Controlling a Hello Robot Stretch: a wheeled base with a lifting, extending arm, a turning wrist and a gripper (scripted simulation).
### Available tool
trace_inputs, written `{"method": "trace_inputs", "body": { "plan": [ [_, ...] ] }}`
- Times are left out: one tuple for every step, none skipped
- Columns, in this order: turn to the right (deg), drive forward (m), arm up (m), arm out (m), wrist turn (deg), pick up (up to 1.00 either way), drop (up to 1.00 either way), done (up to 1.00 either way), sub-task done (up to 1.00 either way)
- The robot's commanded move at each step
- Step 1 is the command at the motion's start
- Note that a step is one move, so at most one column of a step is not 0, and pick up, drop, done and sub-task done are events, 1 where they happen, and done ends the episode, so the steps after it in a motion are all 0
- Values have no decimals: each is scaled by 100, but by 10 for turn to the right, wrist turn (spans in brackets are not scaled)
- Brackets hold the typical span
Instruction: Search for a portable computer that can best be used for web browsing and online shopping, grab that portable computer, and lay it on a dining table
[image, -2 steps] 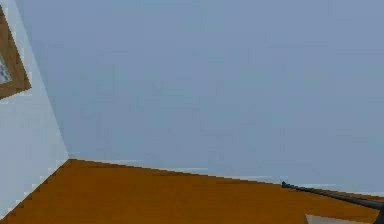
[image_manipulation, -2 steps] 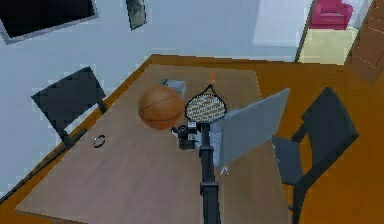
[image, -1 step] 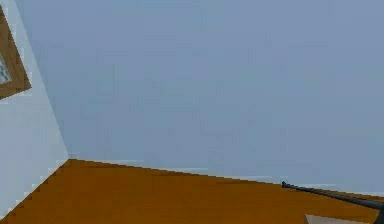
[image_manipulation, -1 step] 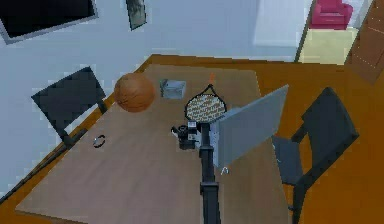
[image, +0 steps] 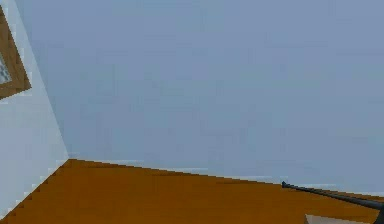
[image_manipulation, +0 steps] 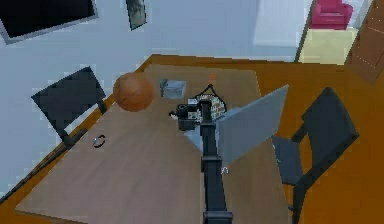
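We see our gripper (image_manipulation: 186, 113) at the far end of the arm (image_manipulation: 211, 165), against the wooden dining table (image_manipulation: 120, 170) near a basketball (image_manipulation: 133, 91), and cannot tell whether it holds anything, while the grey laptop (image_manipulation: 250, 125) stands lid-up on that table, just beside the arm.

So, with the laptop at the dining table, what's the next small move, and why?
Probably lower the arm slightly: the laptop is at the table, right beside the arm, but I cannot tell whether the tool holds it or it already rests there.
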Motion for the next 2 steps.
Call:
{"method": "trace_inputs", "body": {
  "plan": [
    [0, 0, 0, -8, 0, 0, 0, 0, 0],
    [0, 0, 0, 0, 0, 0, 0, 100, 0]
  ]
}}
